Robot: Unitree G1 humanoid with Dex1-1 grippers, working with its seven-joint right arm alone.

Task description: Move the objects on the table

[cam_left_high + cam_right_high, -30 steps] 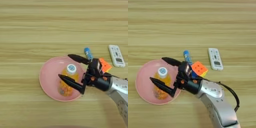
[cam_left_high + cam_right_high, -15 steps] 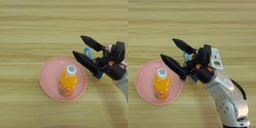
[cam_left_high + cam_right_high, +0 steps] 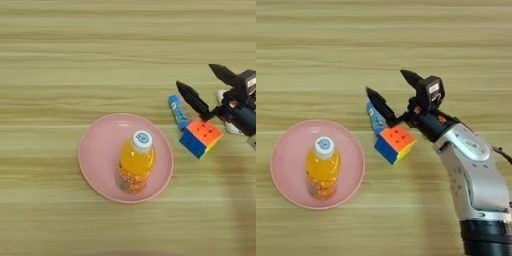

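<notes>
Juice bottle (image 3: 136, 162) stands on the pink plate (image 3: 95, 150). Right of the plate: blue tube (image 3: 178, 112), Rubik's cube (image 3: 200, 137), and the end effector (image 3: 389, 89) spread wide, holding nothing.

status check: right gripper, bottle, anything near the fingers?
Right gripper open, empty. Orange-juice bottle with white cap on round pink plate. Rubik's cube and short blue tube beneath the fingers.

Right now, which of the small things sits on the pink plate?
The orange-juice bottle, alone on the pink plate. The Rubik's cube and blue tube lie on the bare table.
</notes>
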